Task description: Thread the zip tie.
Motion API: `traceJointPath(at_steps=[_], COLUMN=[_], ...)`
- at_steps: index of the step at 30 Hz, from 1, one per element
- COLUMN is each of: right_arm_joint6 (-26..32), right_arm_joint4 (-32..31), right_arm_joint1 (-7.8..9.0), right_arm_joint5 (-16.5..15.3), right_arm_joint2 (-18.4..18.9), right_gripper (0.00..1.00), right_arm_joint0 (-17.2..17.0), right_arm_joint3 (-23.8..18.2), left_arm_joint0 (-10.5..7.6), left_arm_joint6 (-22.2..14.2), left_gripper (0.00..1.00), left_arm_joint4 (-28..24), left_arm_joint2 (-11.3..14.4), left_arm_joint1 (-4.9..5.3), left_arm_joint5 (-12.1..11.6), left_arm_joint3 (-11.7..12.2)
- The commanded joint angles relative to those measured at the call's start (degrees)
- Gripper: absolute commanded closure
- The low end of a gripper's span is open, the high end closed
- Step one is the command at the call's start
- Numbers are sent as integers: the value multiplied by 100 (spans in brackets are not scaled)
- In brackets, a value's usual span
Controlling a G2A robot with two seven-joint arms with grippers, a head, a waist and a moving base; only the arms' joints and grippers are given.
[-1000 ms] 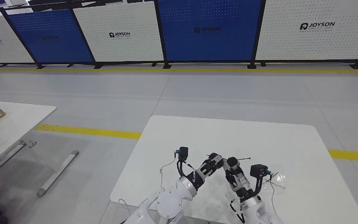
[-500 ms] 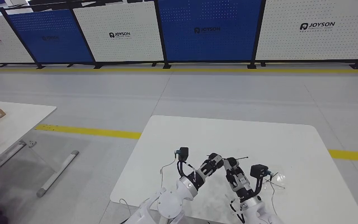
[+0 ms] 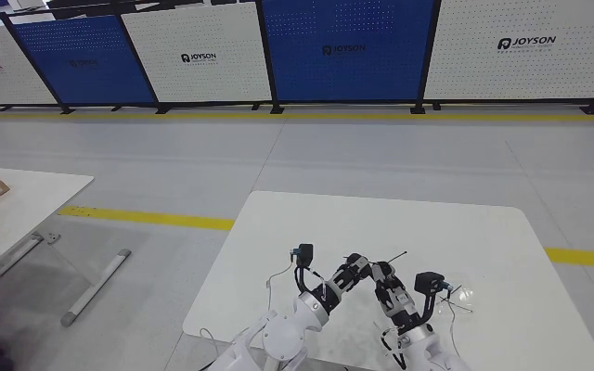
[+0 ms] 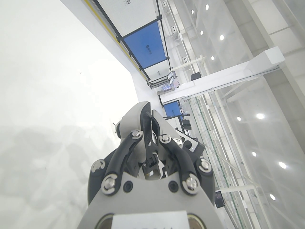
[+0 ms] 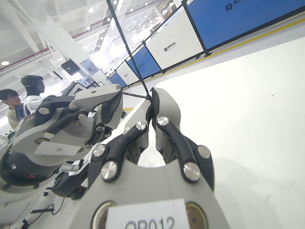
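Observation:
A thin black zip tie (image 5: 119, 29) rises from my right gripper (image 5: 151, 96), which is shut on it near a bend. From that bend a short strand runs across to my left gripper (image 5: 120, 94), whose tips are shut on its end. In the top view both grippers meet tip to tip over the near middle of the white table (image 3: 390, 223), the left gripper (image 3: 359, 263) beside the right gripper (image 3: 379, 270). The zip tie (image 3: 397, 257) pokes out to the right and away. In the left wrist view my left gripper (image 4: 150, 114) has its pads pressed together.
Thin cables (image 3: 459, 299) lie on the table to the right of the arms, near the front edge. Another white table (image 3: 37, 195) stands far off to the left. Blue and white panels (image 3: 343, 51) close off the floor behind.
The zip tie's free end has swung a little upward and away in the top view. The right gripper has closed, the left stays shut, and both stay close together.

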Motion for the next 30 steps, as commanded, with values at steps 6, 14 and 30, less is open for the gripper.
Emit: traceJointPath(at_steps=[6,14,30], right_arm_joint6=[53,129,140], right_arm_joint4=[-42,-82,-87], right_arm_joint1=[6,5,1], right_arm_joint5=[11,49,76], right_arm_joint2=[-15,-59,-114], right_gripper=[100,100,100], right_arm_joint0=[8,45,111], right_arm_joint3=[1,13,131], left_arm_joint0=[5,75,237], left_arm_joint6=[-29,-51,-89], left_gripper=[100,100,100], left_arm_joint4=[-3,-29,-89], left_arm_joint2=[18,-34,-148], left_arm_joint1=[-6,3,28], left_arm_joint5=[-110,-257,-474], left_arm_joint3=[-44,-129,-303])
